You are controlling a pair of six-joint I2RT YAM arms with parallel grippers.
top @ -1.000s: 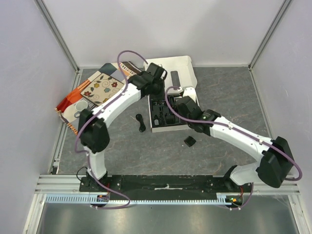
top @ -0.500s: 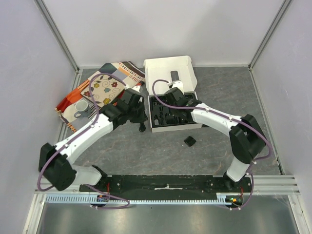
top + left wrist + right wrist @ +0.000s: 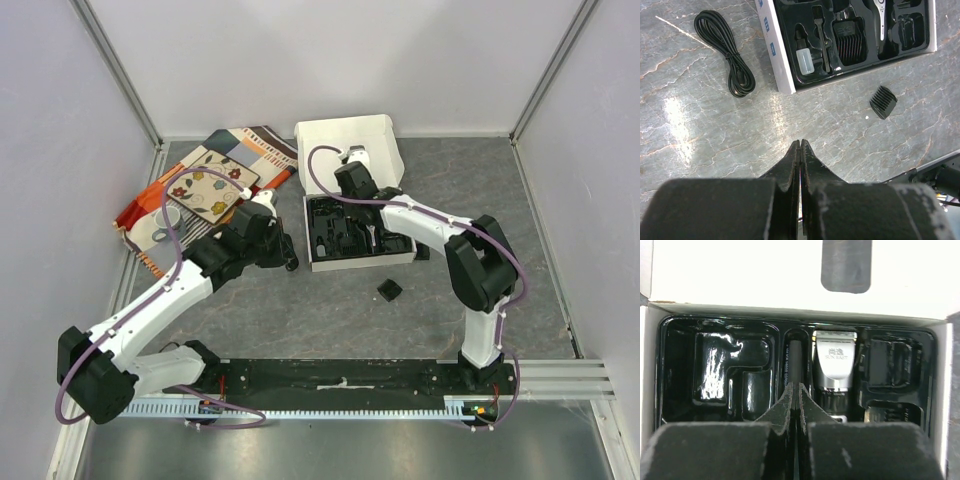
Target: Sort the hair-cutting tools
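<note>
The overhead view is evenly and brightly lit, with soft shadows only. A glare patch is seen on the worktop. Bright reflections are thrown off the glossy black tray. The close foreground of both wrist views is blurred.

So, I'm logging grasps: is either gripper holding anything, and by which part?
Nothing is held. The left gripper is shut empty above the tabletop; the right gripper is shut empty over the black tray.
</note>
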